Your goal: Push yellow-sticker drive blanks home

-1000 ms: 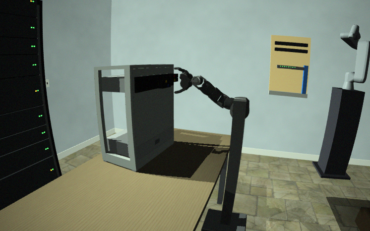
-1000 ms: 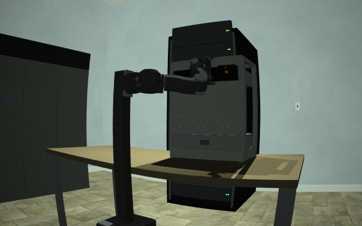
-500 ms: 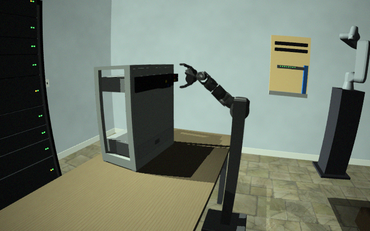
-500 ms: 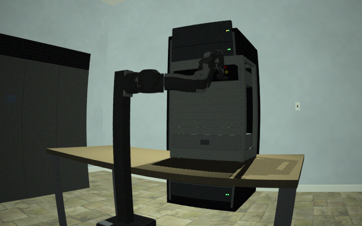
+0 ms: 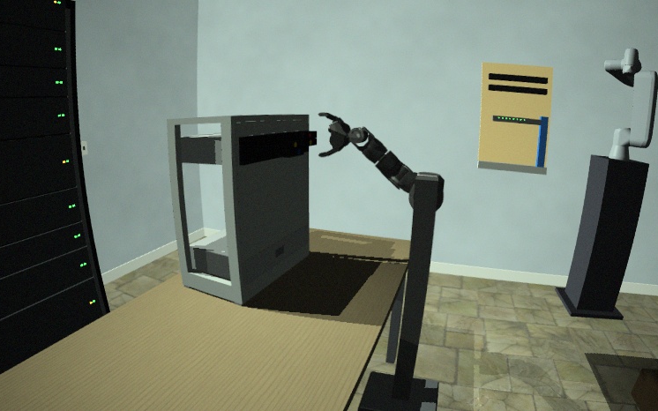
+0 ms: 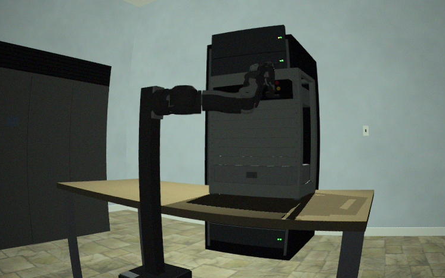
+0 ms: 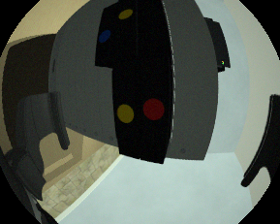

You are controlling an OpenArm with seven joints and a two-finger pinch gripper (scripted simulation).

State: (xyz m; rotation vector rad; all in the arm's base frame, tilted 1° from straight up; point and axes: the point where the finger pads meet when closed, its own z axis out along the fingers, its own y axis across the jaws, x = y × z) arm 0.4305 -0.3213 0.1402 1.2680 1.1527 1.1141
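Observation:
The grey rack (image 5: 265, 214) (image 6: 259, 138) stands on the table, with the black storage chassis (image 5: 270, 146) (image 7: 144, 59) near its top. In the wrist view I see four stickers on the chassis front: a yellow sticker (image 7: 126, 14), a blue sticker (image 7: 105, 36), a second yellow sticker (image 7: 126, 112) (image 6: 278, 88) and a red sticker (image 7: 154, 110) (image 6: 277, 82) beside it. Their blanks stand out of the front. My gripper (image 5: 322, 134) (image 6: 266, 82) (image 7: 138, 139) is open and empty, a short way in front of the chassis and not touching it, roughly facing the yellow and red pair.
The tan table (image 5: 193, 347) (image 6: 338, 210) carries the rack near its far end. A tall black server cabinet (image 5: 14, 178) (image 6: 252, 45) stands behind the table. A dark cabinet (image 6: 41, 148), a wall poster (image 5: 514, 117) and a second arm on a pedestal (image 5: 608, 229) stand farther off.

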